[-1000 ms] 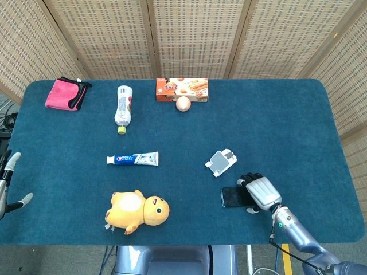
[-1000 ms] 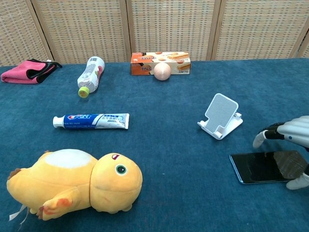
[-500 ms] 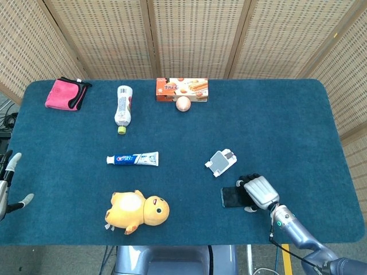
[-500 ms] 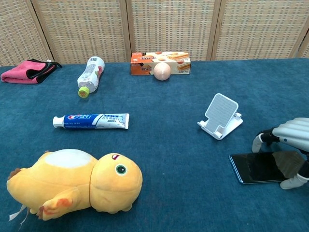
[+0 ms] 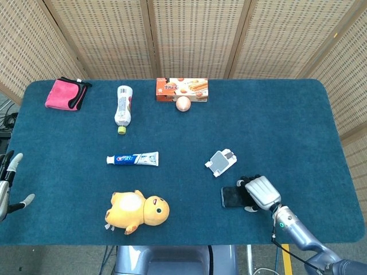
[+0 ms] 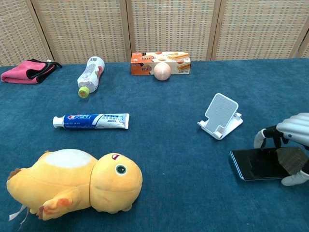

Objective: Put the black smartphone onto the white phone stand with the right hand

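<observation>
Black and glossy, the smartphone (image 6: 258,163) is just lifted off the blue tabletop (image 6: 169,145) at the near right, screen up, with the right robot hand (image 6: 287,150) arched over its right end. The fingers (image 6: 263,137) curl down at one long edge and a thumb tip (image 6: 293,180) shows at the other, so the hand seems to straddle the slab; it already pinches the phone.

As a judgement, the phone will behave as a thin, stiff, fairly dense plate with slick glass faces and a breakable screen. Just raised off the soft cloth, it has a small gap underneath, and the sensible hold is across the two long edges, squeezing the rim rather than the glass. A loose pinch would likely let it slide out.

Just beyond it stands the white phone stand (image 6: 220,116), its tilted back plate and low front lip facing the robot; light plastic, it could skid if nudged.

At the far left edge in the head view, the left robot hand (image 5: 8,186) rests idle with fingers apart.
</observation>
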